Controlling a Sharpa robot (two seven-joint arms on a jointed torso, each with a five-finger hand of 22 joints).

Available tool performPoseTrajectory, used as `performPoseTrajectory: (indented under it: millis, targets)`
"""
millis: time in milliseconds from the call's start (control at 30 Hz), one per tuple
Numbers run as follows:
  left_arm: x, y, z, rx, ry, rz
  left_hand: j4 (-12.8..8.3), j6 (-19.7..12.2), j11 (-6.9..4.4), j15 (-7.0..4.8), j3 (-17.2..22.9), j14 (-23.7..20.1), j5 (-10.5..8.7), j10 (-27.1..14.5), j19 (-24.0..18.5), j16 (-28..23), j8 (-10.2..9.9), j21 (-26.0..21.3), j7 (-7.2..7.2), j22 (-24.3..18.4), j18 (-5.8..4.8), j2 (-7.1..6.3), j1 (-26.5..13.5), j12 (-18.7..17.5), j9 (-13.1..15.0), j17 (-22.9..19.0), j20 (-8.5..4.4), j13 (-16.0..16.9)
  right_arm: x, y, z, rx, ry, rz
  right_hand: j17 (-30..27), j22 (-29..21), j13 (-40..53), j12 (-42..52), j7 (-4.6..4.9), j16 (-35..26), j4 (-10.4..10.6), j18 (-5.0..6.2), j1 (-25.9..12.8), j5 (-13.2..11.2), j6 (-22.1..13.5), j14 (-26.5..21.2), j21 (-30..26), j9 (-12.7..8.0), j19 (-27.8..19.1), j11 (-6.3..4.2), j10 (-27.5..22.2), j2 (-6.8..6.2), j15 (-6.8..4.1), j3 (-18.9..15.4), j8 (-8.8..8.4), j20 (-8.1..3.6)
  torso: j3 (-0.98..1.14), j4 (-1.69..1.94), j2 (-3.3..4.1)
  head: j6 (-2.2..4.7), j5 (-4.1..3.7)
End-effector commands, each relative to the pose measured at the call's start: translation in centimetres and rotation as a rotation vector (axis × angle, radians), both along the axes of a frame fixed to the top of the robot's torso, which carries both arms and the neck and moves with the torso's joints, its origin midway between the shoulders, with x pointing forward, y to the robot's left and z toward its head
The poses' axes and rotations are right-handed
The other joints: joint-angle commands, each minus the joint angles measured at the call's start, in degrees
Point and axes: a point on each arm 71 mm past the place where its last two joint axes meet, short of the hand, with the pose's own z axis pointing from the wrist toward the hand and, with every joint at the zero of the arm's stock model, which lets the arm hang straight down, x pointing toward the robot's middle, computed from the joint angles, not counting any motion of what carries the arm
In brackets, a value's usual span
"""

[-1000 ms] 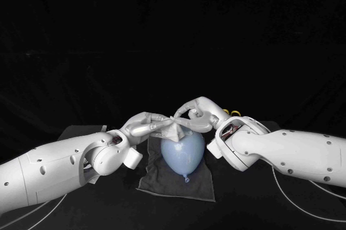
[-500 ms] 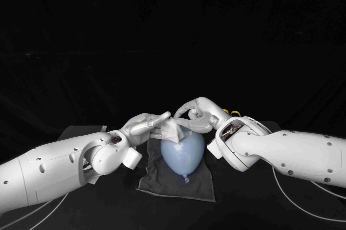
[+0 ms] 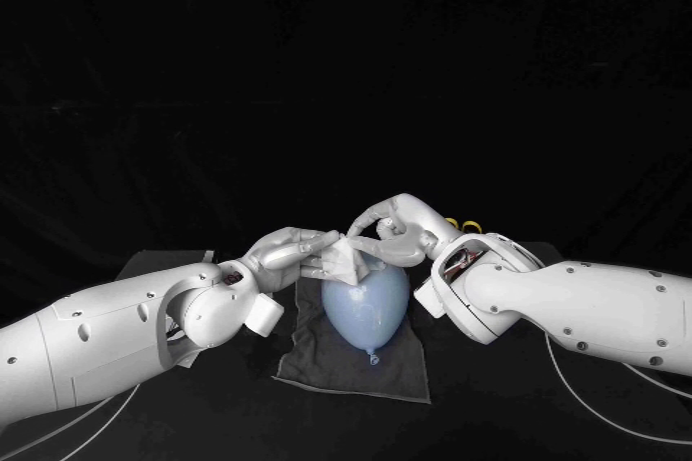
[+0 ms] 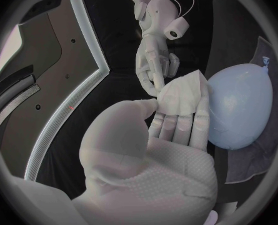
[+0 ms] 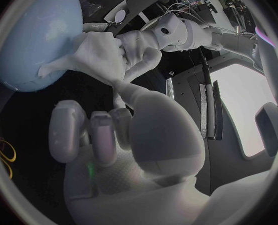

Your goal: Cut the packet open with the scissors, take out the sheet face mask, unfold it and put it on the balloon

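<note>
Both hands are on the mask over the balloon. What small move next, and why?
Probably draw the left hand and right hand slightly apart. Both appear to pinch the sheet face mask, which looks folded into a small wad above the wide end of the balloon, too bunched to lay on.

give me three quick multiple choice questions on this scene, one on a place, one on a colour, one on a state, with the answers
1. Where does the balloon lie?
A) on a dark cloth
B) on a white plate
C) in a basket

2. What colour is the balloon?
A) red
B) green
C) pale blue

3. What state is the sheet mask in?
A) sealed in its packet
B) held by both hands at the balloon's wide end
C) lying flat, untouched

Answers:
1 A: the cloth spreads out under the balloon.
2 C: its skin is pale blue in every view.
3 B: the left hand grips it and the right hand pinches its edge.
</note>
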Motion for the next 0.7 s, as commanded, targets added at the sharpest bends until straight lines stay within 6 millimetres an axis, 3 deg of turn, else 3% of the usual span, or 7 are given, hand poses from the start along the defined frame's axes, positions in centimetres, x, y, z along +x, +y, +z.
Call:
performPoseTrajectory:
  millis: [33,333,700]
  targets:
    - [0.01,-0.22,0.30,-0.035,0.012,-0.009,-1.8,0.5,0.11,-0.32,4.0,0.0,0.14,0.7,0.3,0.2,0.0,0.2,-0.34,0.0,1.00,-1.64,-1.0,-0.4,0.4,0.1,-0.25,-0.1,-0.13,0.12,-0.10,-0.012,0.001,0.012,15.1,11.1,10.7,0.1,-0.19,0.2,-0.1,0.48,-0.5,0.3,0.4,6.1,0.1,2.2,0.5,-0.41,3.0,0.01,-0.51,0.3,1.61,-0.19,-0.02,0.01,0.00,-0.05,-0.01]
    - [0.01,-0.20,0.32,-0.038,0.012,-0.003,-3.5,1.2,-0.31,-0.42,7.7,-0.3,0.20,1.7,0.3,0.0,0.6,0.2,-0.89,0.0,0.99,-2.58,-2.7,-0.3,1.0,0.2,-0.27,0.0,-0.28,0.14,-0.19,-0.028,0.013,0.031,15.1,11.1,10.7,0.1,-0.19,0.2,-0.1,0.48,-0.5,0.3,0.4,6.1,0.1,2.2,0.5,-0.41,3.0,0.01,-0.51,0.3,1.61,-0.19,-0.02,0.01,0.00,-0.07,0.00]
    - [0.15,0.05,0.19,-0.034,0.029,0.022,-7.6,1.7,-0.49,-0.34,14.4,-1.0,0.20,2.8,-0.1,-0.5,1.3,0.1,-1.15,0.0,0.97,-3.81,-9.0,-0.4,2.0,0.2,-0.15,-0.1,-1.01,-0.15,-0.02,-0.074,-0.013,0.071,15.1,11.1,10.8,0.2,-0.22,0.2,-0.3,0.45,-0.7,0.3,0.3,6.1,0.2,2.3,0.6,-0.44,3.1,-0.11,-0.54,0.6,1.80,-0.22,-0.02,0.05,0.01,-0.12,0.13]
